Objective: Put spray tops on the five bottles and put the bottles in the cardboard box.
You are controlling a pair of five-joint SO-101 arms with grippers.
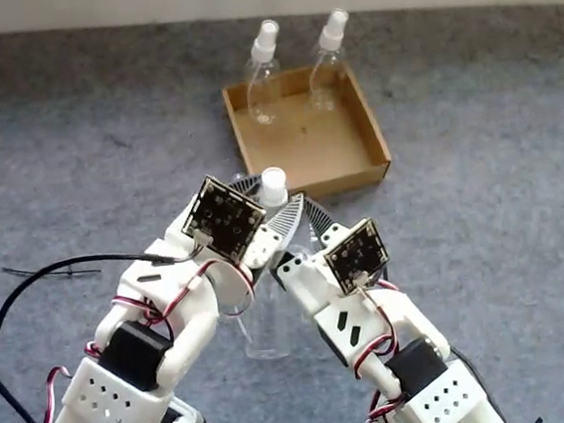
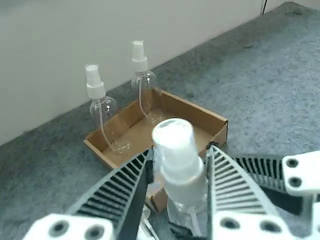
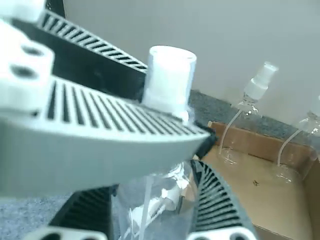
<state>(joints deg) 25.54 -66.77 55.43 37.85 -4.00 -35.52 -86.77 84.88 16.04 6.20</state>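
Bottle (image 1: 267,325) upright between both tools: right tool (image 3: 150,212) closed on its clear body, probably to steady it, left tool (image 2: 180,151) just above opening around the spray top (image 2: 172,142) to let it go; box (image 1: 371,123) with two finished bottles (image 1: 262,83) just beyond them.

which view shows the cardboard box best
The high view: it looks down into the shallow brown cardboard box, showing nearly its whole outline and floor. The left wrist view shows it slanted, its near wall partly behind the white spray top. The right wrist view shows one part beyond the clear plastic bottle.
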